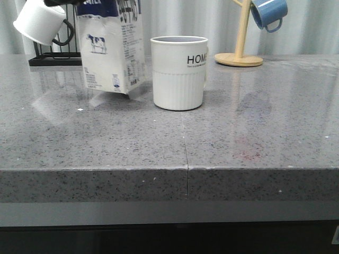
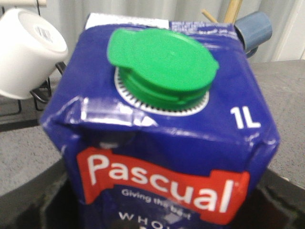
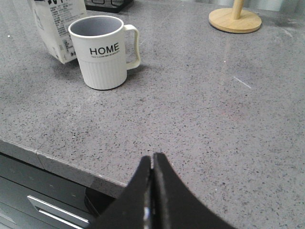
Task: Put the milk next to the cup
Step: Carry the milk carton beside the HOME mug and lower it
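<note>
The milk (image 1: 112, 45), a white carton with a dark blue top and a cow picture, hangs tilted just left of the cup (image 1: 179, 72), its lower corner at or barely above the counter. The left wrist view is filled by the milk's blue top (image 2: 171, 143) with its green cap (image 2: 162, 64). My left gripper (image 2: 157, 212) is shut on the milk, its dark fingers (image 2: 28, 205) showing at both sides. The cup (image 3: 101, 52) is white, ribbed below, lettered "HOME", and stands upright. My right gripper (image 3: 152, 160) is shut and empty over the counter's front edge, well apart from the cup.
A white mug (image 1: 39, 21) hangs on a black rack (image 1: 53, 59) behind the milk at the back left. A wooden mug tree (image 1: 239, 57) with a blue mug (image 1: 269, 13) stands at the back right. The grey counter (image 1: 254, 132) has a seam down its middle.
</note>
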`<action>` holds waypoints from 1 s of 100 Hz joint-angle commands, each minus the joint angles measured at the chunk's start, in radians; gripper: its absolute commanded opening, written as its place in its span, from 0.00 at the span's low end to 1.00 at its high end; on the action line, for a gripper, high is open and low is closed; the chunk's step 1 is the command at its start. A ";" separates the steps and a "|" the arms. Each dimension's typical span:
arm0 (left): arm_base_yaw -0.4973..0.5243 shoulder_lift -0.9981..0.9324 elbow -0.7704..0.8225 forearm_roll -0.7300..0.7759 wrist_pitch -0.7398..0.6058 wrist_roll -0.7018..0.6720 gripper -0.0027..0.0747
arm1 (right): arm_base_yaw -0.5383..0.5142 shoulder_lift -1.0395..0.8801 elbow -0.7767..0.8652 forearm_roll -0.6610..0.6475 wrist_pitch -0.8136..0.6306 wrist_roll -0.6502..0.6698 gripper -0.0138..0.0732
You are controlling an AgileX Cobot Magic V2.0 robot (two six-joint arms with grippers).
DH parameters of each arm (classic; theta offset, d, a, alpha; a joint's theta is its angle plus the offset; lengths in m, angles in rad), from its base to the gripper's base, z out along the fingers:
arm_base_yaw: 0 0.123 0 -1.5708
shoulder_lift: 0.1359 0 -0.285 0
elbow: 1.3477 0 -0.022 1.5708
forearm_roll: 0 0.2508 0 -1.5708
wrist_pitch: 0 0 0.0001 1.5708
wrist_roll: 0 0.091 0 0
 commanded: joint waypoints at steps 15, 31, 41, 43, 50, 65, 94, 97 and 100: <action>-0.038 -0.022 -0.037 -0.023 -0.097 -0.007 0.33 | -0.001 0.008 -0.024 -0.002 -0.069 -0.002 0.12; -0.040 -0.014 -0.037 -0.023 -0.074 -0.007 0.33 | -0.001 0.008 -0.024 -0.002 -0.069 -0.002 0.12; -0.040 -0.009 -0.037 -0.023 -0.074 -0.007 0.33 | -0.001 0.008 -0.024 -0.002 -0.069 -0.002 0.12; -0.040 -0.009 -0.037 -0.023 -0.074 -0.007 0.33 | -0.001 0.008 -0.024 -0.002 -0.069 -0.002 0.12; -0.040 -0.009 -0.037 -0.019 -0.074 -0.007 0.38 | -0.001 0.008 -0.024 -0.002 -0.069 -0.002 0.12; -0.040 -0.009 -0.037 -0.015 -0.074 -0.007 0.73 | -0.001 0.008 -0.024 -0.002 -0.069 -0.002 0.12; -0.043 -0.024 -0.037 -0.015 -0.028 -0.007 0.89 | -0.001 0.008 -0.024 -0.002 -0.070 -0.002 0.12; -0.043 -0.033 -0.034 -0.015 -0.014 -0.007 0.87 | -0.001 0.008 -0.024 -0.002 -0.070 -0.002 0.12; -0.043 -0.041 -0.027 -0.015 -0.005 -0.007 0.86 | -0.001 0.008 -0.024 -0.002 -0.070 -0.002 0.12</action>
